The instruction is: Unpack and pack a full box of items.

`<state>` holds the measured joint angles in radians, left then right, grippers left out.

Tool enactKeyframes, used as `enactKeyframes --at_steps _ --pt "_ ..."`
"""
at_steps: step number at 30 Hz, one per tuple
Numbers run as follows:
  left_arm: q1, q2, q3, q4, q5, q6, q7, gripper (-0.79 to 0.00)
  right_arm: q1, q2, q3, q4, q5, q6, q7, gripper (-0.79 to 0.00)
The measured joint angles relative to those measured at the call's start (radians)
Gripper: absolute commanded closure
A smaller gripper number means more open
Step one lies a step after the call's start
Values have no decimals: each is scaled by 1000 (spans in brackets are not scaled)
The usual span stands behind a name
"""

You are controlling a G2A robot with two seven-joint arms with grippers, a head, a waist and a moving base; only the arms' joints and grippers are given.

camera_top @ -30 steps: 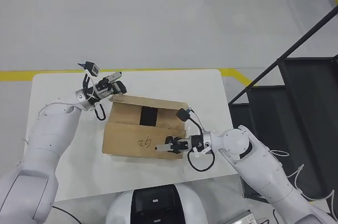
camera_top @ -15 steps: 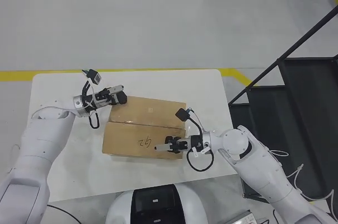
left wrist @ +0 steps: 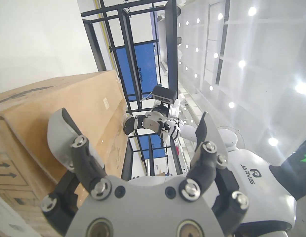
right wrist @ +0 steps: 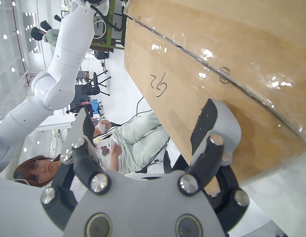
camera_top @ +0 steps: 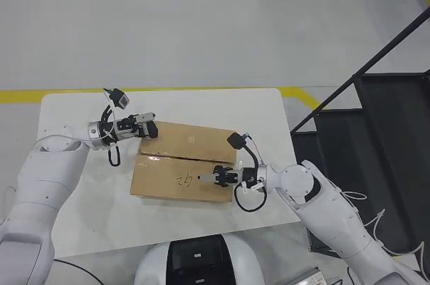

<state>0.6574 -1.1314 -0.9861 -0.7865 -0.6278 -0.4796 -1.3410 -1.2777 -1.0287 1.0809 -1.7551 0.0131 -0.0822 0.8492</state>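
Fingers of the left gripper stand wide apart and hold nothing. One lies against the top of the cardboard box by its corner, the other hangs free.

From above, the box sits closed at the centre of the white counter, the left gripper at its upper-left corner and the right gripper on its lower flap.

The right gripper is just as open and empty. One finger rests on the box below the glossy taped seam, which shows plainly in the right wrist view.

Box interior beneath closed flaps
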Motion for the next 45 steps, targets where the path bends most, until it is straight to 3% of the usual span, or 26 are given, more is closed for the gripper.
enactKeyframes --at_steps 14,30,36,45 --pt "73 61 4 -140 23 123 -123 -785 3 -1 -4 -4 -5 6 11 -785" --pt "146 146 -51 -246 62 103 -103 -785 -14 3 15 -38 -8 10 28 -785" --pt "149 163 -46 -262 70 92 -92 -785 -71 21 96 -100 1 -1 48 -785" --pt "145 165 -38 -256 77 82 -82 -785 -230 57 285 -224 23 -25 114 -785"
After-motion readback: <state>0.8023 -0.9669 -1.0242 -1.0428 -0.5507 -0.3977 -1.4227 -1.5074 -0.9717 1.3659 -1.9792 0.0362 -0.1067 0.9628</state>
